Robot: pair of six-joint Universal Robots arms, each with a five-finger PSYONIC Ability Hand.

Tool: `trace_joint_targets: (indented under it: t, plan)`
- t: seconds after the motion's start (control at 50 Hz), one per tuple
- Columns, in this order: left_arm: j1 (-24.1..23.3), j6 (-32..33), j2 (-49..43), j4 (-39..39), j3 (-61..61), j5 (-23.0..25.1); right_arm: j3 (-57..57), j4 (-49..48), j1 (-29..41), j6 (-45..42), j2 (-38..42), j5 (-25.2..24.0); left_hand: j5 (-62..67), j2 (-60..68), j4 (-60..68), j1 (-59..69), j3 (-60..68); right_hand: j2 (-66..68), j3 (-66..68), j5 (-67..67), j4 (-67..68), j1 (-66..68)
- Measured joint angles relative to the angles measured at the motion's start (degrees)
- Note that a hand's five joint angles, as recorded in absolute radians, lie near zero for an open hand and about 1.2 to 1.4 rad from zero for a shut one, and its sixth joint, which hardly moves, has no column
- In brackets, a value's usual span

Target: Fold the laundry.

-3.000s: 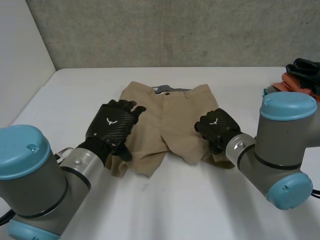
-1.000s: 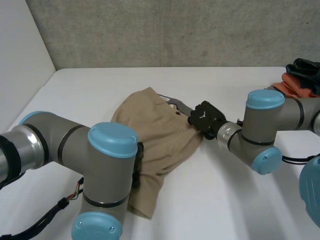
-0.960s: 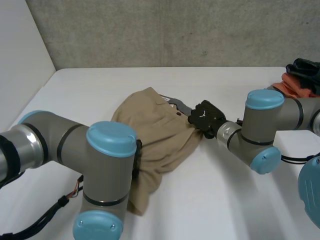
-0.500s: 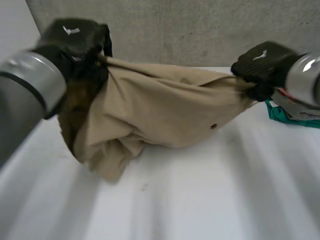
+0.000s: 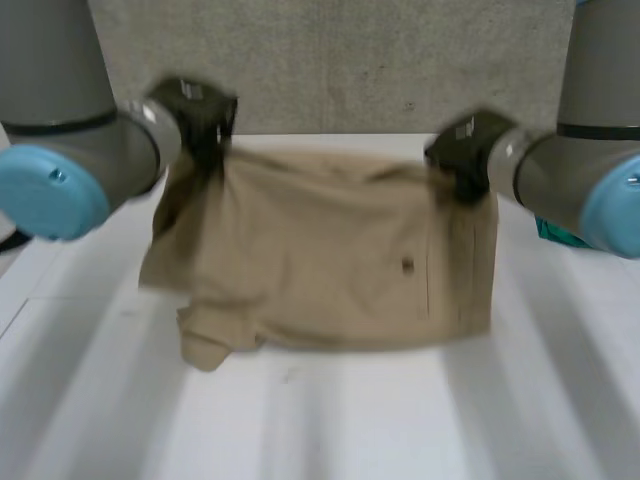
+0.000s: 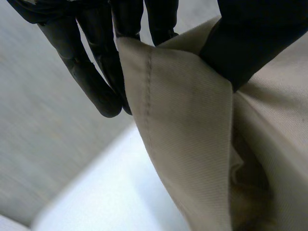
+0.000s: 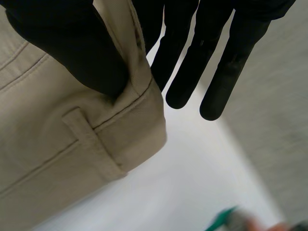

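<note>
A pair of tan shorts [image 5: 330, 265] hangs spread above the white table [image 5: 330, 420], held up at its two upper corners. My left hand [image 5: 195, 115] pinches the left corner; in the left wrist view the thumb [image 6: 245, 43] presses the tan cloth [image 6: 187, 125] against the fingers. My right hand [image 5: 465, 150] pinches the right corner at the waistband; the right wrist view has its thumb [image 7: 72, 48] clamped on the waistband [image 7: 72, 144] beside a belt loop. The lower left of the shorts bunches down to the table.
A grey wall [image 5: 340, 60] rises behind the table. A teal item [image 5: 560, 235] lies on the table at the right, behind my right arm, and a strip of it [image 7: 221, 219] lies below my right hand's fingertips.
Both hands went from the shorts lying on the table to lifting them by two corners. Over the last half second they spread apart, and the cloth now hangs flatter and wider.
</note>
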Motion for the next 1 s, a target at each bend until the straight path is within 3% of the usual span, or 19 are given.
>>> trace_joint_targets:
  t: [0.04, 0.12, 0.22, 0.34, 0.52, 0.66, 0.68, 0.78, 0.82, 1.0]
  plan:
    - [0.1, 0.1, 0.0, 3.6, 3.1, -0.4, -1.5, -5.8, 0.1, -0.2, 0.2, 0.5, 0.0, 0.2, 0.1, 0.0, 0.5, 0.0, 0.0, 0.0, 0.0, 0.0]
    - [0.3, -1.6, 3.0, 18.1, 8.0, -1.8, -1.3, -23.6, 0.0, -0.6, -2.4, 0.9, 0.0, 0.2, 0.2, 0.0, 0.8, 0.0, 0.0, 0.0, 0.0, 0.0]
    - [1.0, -5.0, 8.7, 33.1, 3.7, -2.3, 6.8, -41.8, -0.4, 0.3, -8.6, 0.1, 0.0, 0.2, 0.2, 0.0, 0.8, 0.0, 0.0, 0.0, 0.0, 0.0]
    - [2.4, -6.8, 12.4, 38.2, -7.3, -0.3, 17.8, -51.7, -0.6, 1.1, -13.2, -2.6, 0.1, 0.2, 0.2, 0.0, 0.8, 0.0, 0.0, 0.5, 0.0, 0.0]
    - [4.1, -5.8, 10.7, 37.3, -29.8, 3.2, 33.8, -49.8, -0.7, 0.5, -9.8, -7.4, 0.7, 0.2, 0.2, 0.0, 0.8, 0.0, 0.2, 0.9, 0.0, 0.0]
    - [3.6, 0.8, 4.8, 33.5, -44.1, 4.9, 44.6, -43.4, -0.1, -4.5, -2.4, -7.8, -0.6, -1.8, -1.6, -0.4, -1.0, 0.0, 0.3, 0.9, 0.0, 0.0]
    - [3.4, 1.6, 4.7, 32.3, -44.9, 5.0, 45.3, -42.4, 0.1, -5.1, -2.1, -7.6, -2.4, -3.5, -3.7, -1.3, -2.7, -5.4, -5.5, -5.2, -6.0, -2.7]
    - [2.5, 4.6, 6.9, 24.7, -47.7, 5.5, 48.3, -36.6, 1.3, -5.9, -3.5, -5.8, -39.8, -40.7, -41.1, -40.8, -39.4, -42.8, -42.8, -44.2, -43.5, -38.5]
    - [2.3, 4.8, 8.5, 22.7, -48.3, 5.8, 49.1, -35.2, 1.6, -5.2, -4.9, -5.1, -51.1, -52.7, -52.8, -51.3, -51.0, -45.8, -46.9, -48.5, -47.8, -41.8]
    - [2.6, 2.5, 19.1, 19.4, -52.6, 4.5, 53.6, -32.7, 1.4, 1.6, -13.3, -2.2, -53.9, -55.3, -56.0, -52.6, -54.4, -45.8, -47.6, -49.7, -48.8, -42.0]
